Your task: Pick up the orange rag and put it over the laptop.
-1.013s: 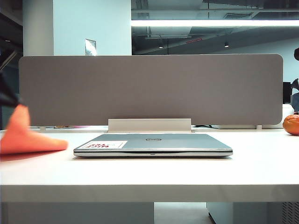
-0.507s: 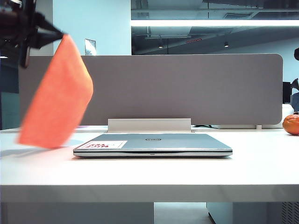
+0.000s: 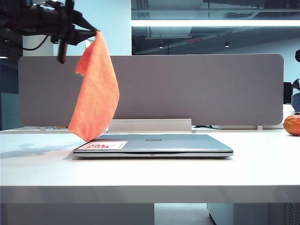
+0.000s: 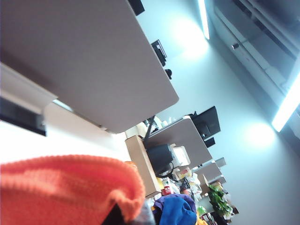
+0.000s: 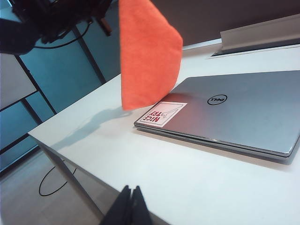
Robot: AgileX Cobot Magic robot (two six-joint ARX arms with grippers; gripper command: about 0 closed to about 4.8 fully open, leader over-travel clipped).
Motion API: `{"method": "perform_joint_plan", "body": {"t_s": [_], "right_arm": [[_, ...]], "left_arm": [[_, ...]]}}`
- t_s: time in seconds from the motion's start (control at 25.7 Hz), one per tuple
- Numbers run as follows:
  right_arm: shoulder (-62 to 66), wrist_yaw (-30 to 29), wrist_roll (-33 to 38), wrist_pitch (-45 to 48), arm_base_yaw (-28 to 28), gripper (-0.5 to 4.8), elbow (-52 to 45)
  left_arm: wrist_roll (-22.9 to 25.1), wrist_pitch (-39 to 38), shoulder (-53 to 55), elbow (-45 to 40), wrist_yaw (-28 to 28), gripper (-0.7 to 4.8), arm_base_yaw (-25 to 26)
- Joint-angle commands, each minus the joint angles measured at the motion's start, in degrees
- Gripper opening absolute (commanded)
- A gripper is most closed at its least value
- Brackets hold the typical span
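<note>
Exterior view: left fingers pinch the orange rag above the laptop; right fingers closed.

Black left arm with looping cable; slim black right hand.

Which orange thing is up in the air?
The orange rag, hanging from the left end effector by the laptop's corner. The round orange ball sits on the table, far right.

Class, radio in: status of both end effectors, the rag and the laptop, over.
Left end effector shut on rag, high, left of laptop. Right end effector shut, idle. Rag's tip hangs at lid's left corner. Nothing in the way.
</note>
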Motion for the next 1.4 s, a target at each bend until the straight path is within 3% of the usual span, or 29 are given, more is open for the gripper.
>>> {"method": "perform_joint_plan", "body": {"t_s": [0.04,0.31,0.78,0.97,1.09,1.17,1.4], "right_arm": [[-0.13,0.15,-0.02,0.52,0.04,-0.05,-0.24],[-0.13,0.15,-0.02,0.52,0.04,-0.05,-0.24],[-0.13,0.13,-0.02,0.52,0.04,-0.05,-0.24],[-0.13,0.13,-0.02,0.52,0.02,-0.05,-0.24],[-0.13,0.13,0.0,0.52,0.02,-0.05,-0.24],[-0.13,0.13,-0.02,0.52,0.02,-0.05,-0.24],[-0.13,0.11,-0.02,0.52,0.02,-0.05,-0.24]], "left_arm": [[0.79,-1.01,2.75,3.69,0.04,-0.06,-1.07],[4.61,-4.44,7.43,7.04,-0.44,-0.06,-5.73],[6.4,-8.48,16.63,7.02,-2.19,-0.06,-15.5],[7.72,-12.02,18.45,7.02,-2.14,0.03,-16.92],[11.06,-17.0,18.53,7.02,-2.12,1.01,-16.92],[12.59,-20.92,18.51,7.04,-2.1,2.33,-16.92],[19.61,-27.98,18.38,7.13,-2.12,2.44,-16.85]]}}
